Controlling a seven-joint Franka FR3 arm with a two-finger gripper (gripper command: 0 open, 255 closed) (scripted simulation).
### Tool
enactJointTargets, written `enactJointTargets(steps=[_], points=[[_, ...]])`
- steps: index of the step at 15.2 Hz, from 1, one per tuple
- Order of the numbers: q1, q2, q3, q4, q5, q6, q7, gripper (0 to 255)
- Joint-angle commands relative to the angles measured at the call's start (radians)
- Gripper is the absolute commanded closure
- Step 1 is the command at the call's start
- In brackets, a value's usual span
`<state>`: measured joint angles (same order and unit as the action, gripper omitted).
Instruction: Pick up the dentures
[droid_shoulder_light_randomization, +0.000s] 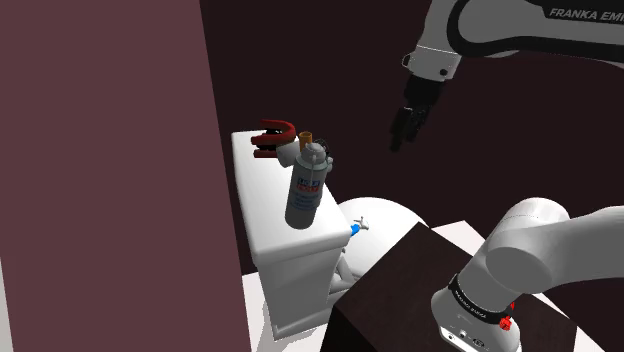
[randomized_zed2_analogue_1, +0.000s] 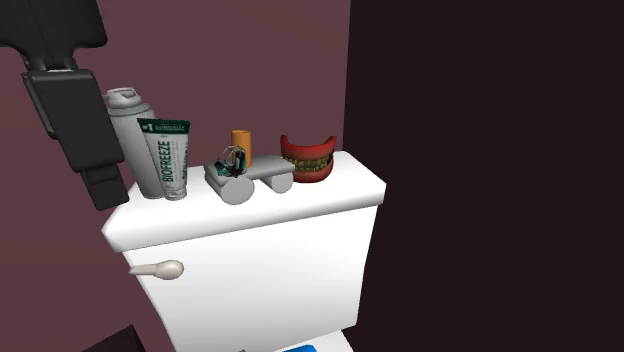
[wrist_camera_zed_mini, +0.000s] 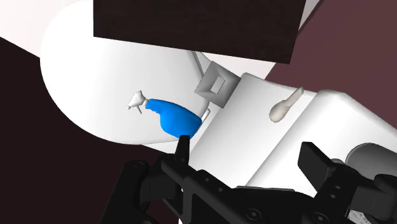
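**Dentures: light, stiff, slick, so grip the gum arch**

Your pincer (droid_shoulder_light_randomization: 398, 138) hangs in the air near the toilet tank (randomized_zed2_analogue_1: 250, 250), fingers well apart and empty. The dentures (randomized_zed2_analogue_1: 307, 160) sit on the tank's lid, at the end away from its flush lever (randomized_zed2_analogue_1: 158, 270). They look light, rigid and slippery. Clasp gently across the red arch.

Crowded tank lid, free from above and from the front.

Lined up along the toilet tank lid (randomized_zed2_analogue_1: 350, 182): grey spray can (randomized_zed2_analogue_1: 122, 115), upright green-and-white tube (randomized_zed2_analogue_1: 165, 157), grey tool (randomized_zed2_analogue_1: 250, 180) lying flat, small orange cylinder (randomized_zed2_analogue_1: 241, 140) behind it, dentures (randomized_zed2_analogue_1: 307, 160) just beside the tool's end, at the lid's end on the second exterior view's right. Shut in behind by the maroon wall (randomized_zed2_analogue_1: 250, 60) and past the dentures by a dark wall (randomized_zed2_analogue_1: 480, 150). Open air over the row and before the tank; gripper (droid_shoulder_light_randomization: 397, 140) up there, fingers apart, well clear of the lid.
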<state>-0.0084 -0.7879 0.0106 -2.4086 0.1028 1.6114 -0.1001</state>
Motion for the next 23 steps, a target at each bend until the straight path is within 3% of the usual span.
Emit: enactJointTargets(steps=[1,12,23], points=[[0.0,0.0,0.0,0.0,0.0,0.0,0.0,0],[0.001,0.43,0.08,0.261,0.01,0.186,0.11,0],[0.012,0.871,0.123,0.684,-0.053,0.215,0.233,0]])
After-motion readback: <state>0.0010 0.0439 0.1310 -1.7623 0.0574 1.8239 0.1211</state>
